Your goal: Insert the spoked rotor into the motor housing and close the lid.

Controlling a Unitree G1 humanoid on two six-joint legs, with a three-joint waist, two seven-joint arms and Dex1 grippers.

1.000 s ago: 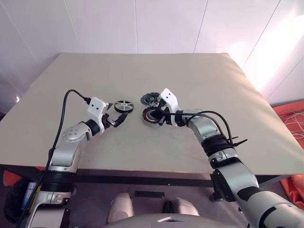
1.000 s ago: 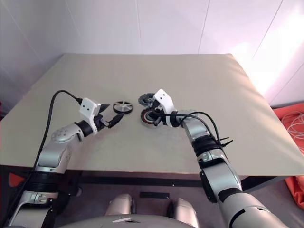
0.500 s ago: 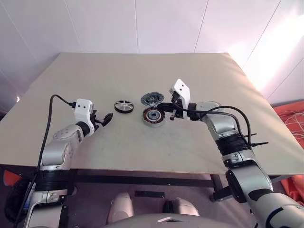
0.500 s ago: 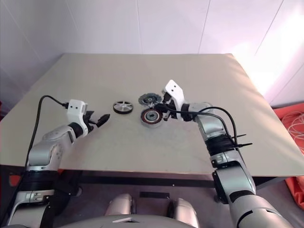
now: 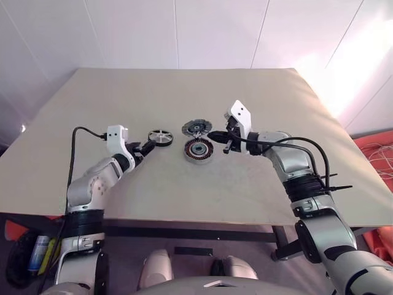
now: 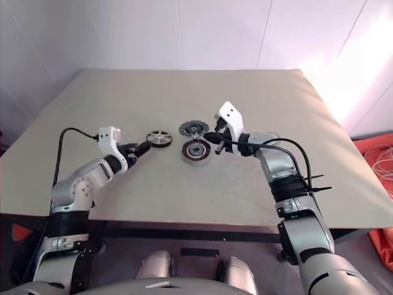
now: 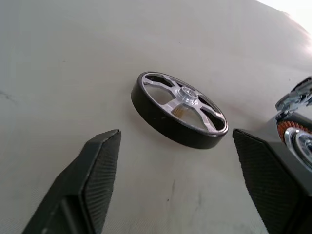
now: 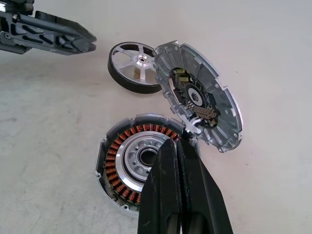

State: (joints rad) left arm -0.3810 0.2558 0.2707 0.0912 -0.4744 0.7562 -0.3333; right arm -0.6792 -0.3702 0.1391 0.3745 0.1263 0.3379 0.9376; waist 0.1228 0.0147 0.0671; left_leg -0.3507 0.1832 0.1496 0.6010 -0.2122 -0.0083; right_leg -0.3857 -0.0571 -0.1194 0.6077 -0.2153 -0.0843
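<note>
Rotor (image 5: 160, 137) lies flat on the table (image 5: 184, 184), left of the housing (image 5: 198, 150). My left pincer (image 7: 175, 161), fingers apart, approaches it; next, straddle its rim. Right pincer (image 5: 210, 134) is closed, empty.

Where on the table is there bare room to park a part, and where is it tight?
The table is bare along its far edge and its whole right half, plus the near strip in front of the motor housing. It is crowded mid-table: spoked rotor, housing and lid sit close together, with the left end effector and right end effector flanking them.
</note>
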